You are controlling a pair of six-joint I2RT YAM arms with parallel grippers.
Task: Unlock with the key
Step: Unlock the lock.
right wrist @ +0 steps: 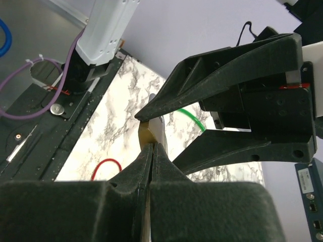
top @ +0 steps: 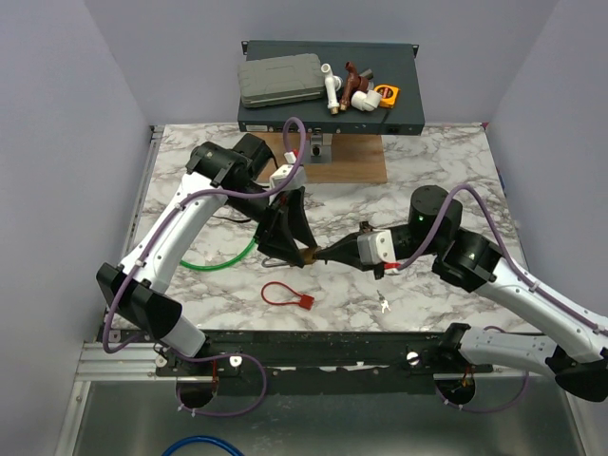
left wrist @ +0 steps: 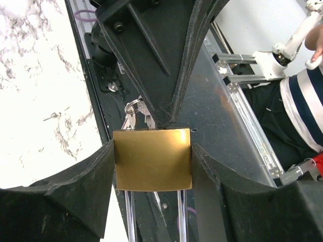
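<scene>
Key-insertion step: I am holding the padlock (left wrist: 151, 159) clamped by its sides in the left gripper (top: 290, 242) above the table (top: 427, 171), the right gripper (top: 328, 255), pinched on the key (left wrist: 132, 115), meeting its bottom face; next, I judge, seating then twisting.

There is one square brass padlock (left wrist: 151, 159) and two small bunches of silver keys (left wrist: 133, 115). One red wire loop (top: 282, 294) and one green cable (top: 224, 258) show. Farther back are one grey plastic case (top: 282, 79), two white pipe fittings (top: 332, 87) and one orange tape measure (top: 388, 94).
</scene>
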